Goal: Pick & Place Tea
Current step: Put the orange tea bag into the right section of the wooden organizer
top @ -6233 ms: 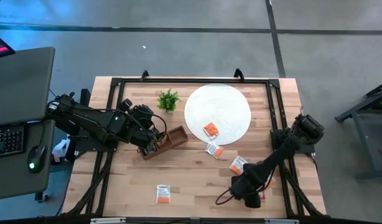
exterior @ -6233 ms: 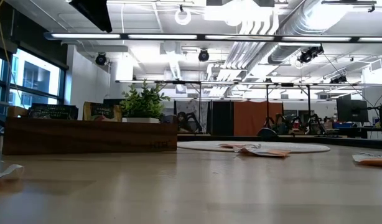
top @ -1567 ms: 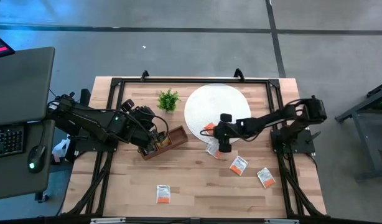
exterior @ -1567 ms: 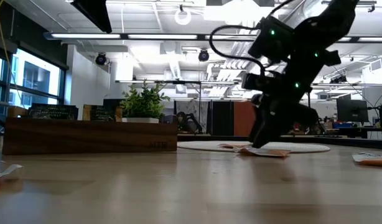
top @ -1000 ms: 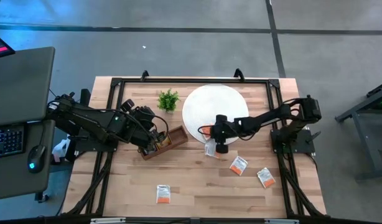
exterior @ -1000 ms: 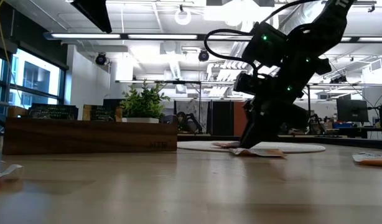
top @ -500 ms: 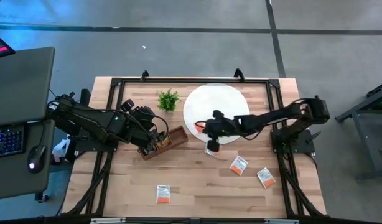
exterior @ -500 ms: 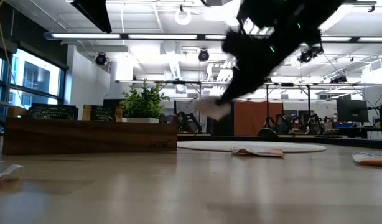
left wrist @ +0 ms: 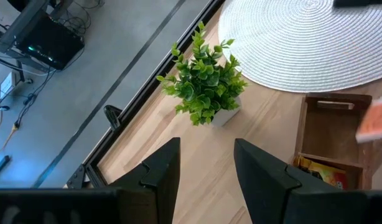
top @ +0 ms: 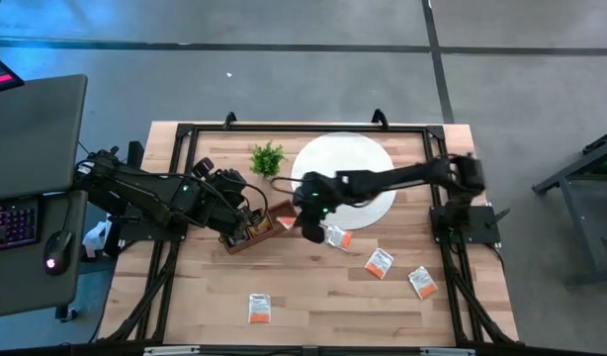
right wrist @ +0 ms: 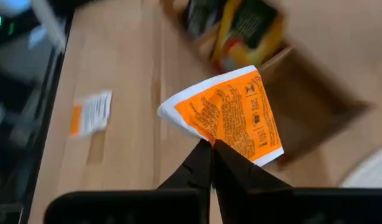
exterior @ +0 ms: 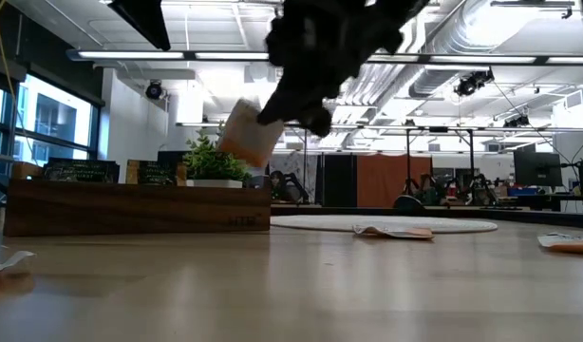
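Dark print covers the orange-and-white tea sachet (right wrist: 225,118) pinched in the right end effector (right wrist: 211,146), but none of it is legible; no other text can be read.

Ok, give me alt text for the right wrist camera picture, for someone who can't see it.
The right tool, shut, pinches an orange-and-white tea sachet by one corner above the wooden table. Beyond it is the brown wooden tray with packets inside, and another orange-and-white sachet lies flat on the table.
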